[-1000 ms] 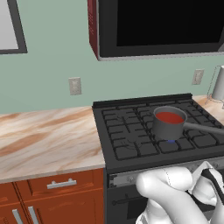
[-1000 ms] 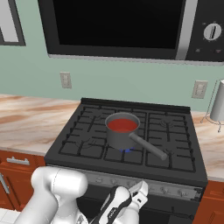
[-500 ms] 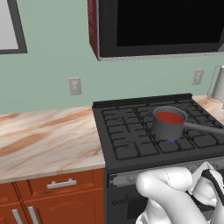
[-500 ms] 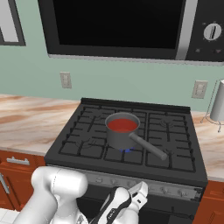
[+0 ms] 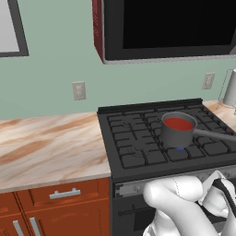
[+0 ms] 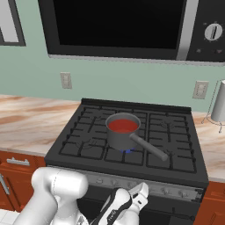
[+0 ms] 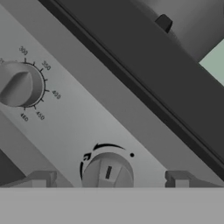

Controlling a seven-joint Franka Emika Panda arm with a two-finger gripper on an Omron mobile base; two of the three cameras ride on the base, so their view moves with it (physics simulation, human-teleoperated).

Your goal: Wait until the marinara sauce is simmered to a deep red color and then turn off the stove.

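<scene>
The marinara sauce (image 6: 123, 125) is a smooth red disc in a small grey saucepan (image 5: 177, 134) on the black stove (image 6: 88, 145), with a blue flame under the pan. My gripper (image 6: 141, 194) hangs low in front of the silver knob strip (image 6: 176, 190). In the hand view the gripper (image 7: 108, 179) is open, its two fingertips (image 7: 40, 179) straddling a grey stove knob (image 7: 107, 171); the tips stand apart from the knob's sides. A second dial (image 7: 18, 84) with temperature numbers sits up and to the left.
A black microwave (image 6: 127, 26) hangs above the stove. Marble counters (image 5: 46, 147) flank it, with red-brown drawers (image 5: 64, 196) below. A metal canister (image 6: 218, 103) stands on the right counter. The pan's long handle (image 6: 149, 147) points toward the stove's front right.
</scene>
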